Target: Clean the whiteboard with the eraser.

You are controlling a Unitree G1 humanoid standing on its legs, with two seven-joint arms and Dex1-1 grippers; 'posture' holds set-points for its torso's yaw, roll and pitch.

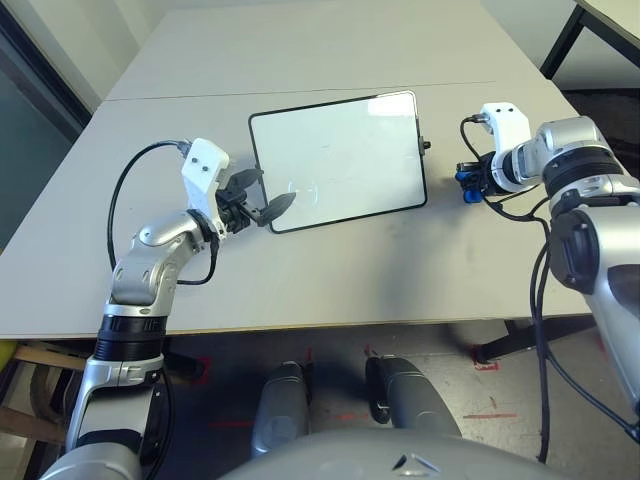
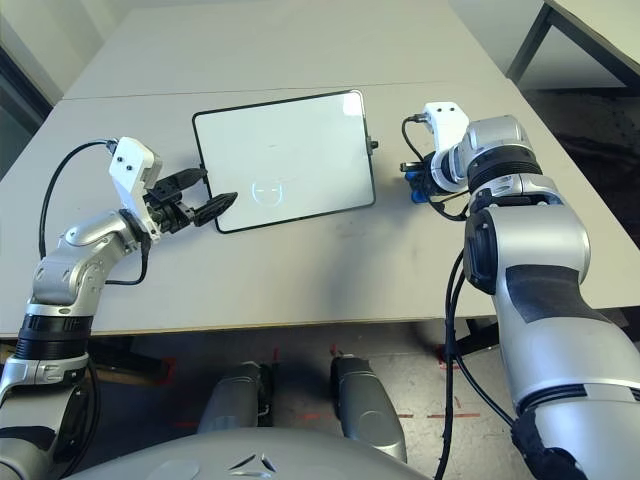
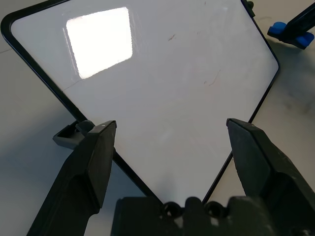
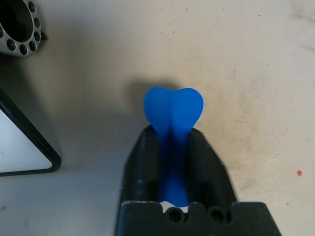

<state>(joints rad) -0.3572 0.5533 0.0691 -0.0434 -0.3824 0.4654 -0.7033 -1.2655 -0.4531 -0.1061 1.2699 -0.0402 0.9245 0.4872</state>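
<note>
The board [image 1: 338, 160], glossy white with rounded corners and a thin black frame, lies on the matte, scuffed bench [image 1: 300, 290]. Faint reddish traces mark its surface. The left gripper [image 1: 262, 197], its dark fingers apart, hovers at the board's near left corner, hiding part of the frame. To the board's right, the right gripper [image 4: 171, 132] is clamped on the smooth blue, bone-shaped eraser [image 4: 173, 110], whose narrow middle is partly covered.

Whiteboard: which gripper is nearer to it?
Left: the left gripper is open over the board's near-left edge; the right gripper is off its right side, closed on the eraser.
</note>
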